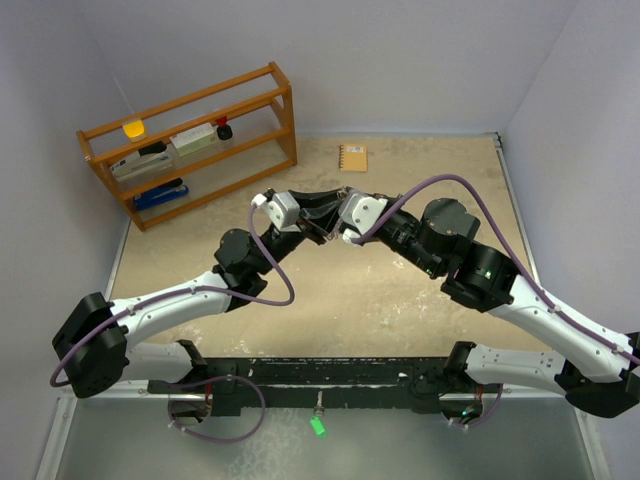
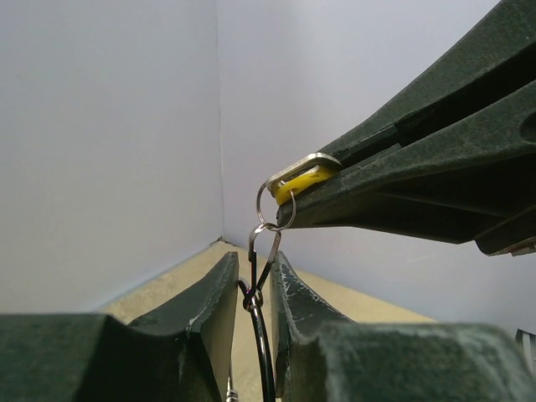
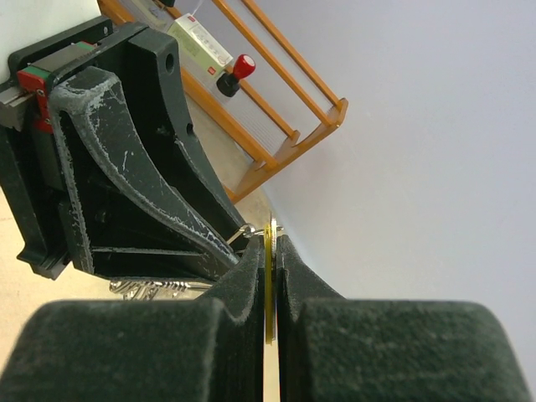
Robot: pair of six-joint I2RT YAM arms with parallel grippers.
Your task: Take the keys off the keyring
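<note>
My two grippers meet above the table's middle. My right gripper (image 1: 338,230) (image 3: 270,243) is shut on the yellow-headed key (image 3: 269,293), which shows edge-on between its pads. In the left wrist view the right gripper (image 2: 306,186) comes in from the right with that yellow-headed key (image 2: 301,180). A small silver ring (image 2: 261,201) links the key to a silver wire clip (image 2: 264,247). My left gripper (image 1: 318,222) (image 2: 255,268) is closed narrowly around the clip and a dark wire loop (image 2: 265,352) of the keyring. Silver keys (image 3: 151,289) hang below the left gripper.
A wooden rack (image 1: 190,140) with small items stands at the back left and also shows in the right wrist view (image 3: 285,126). A small orange notebook (image 1: 353,157) lies by the back wall. Grey walls close the table on three sides.
</note>
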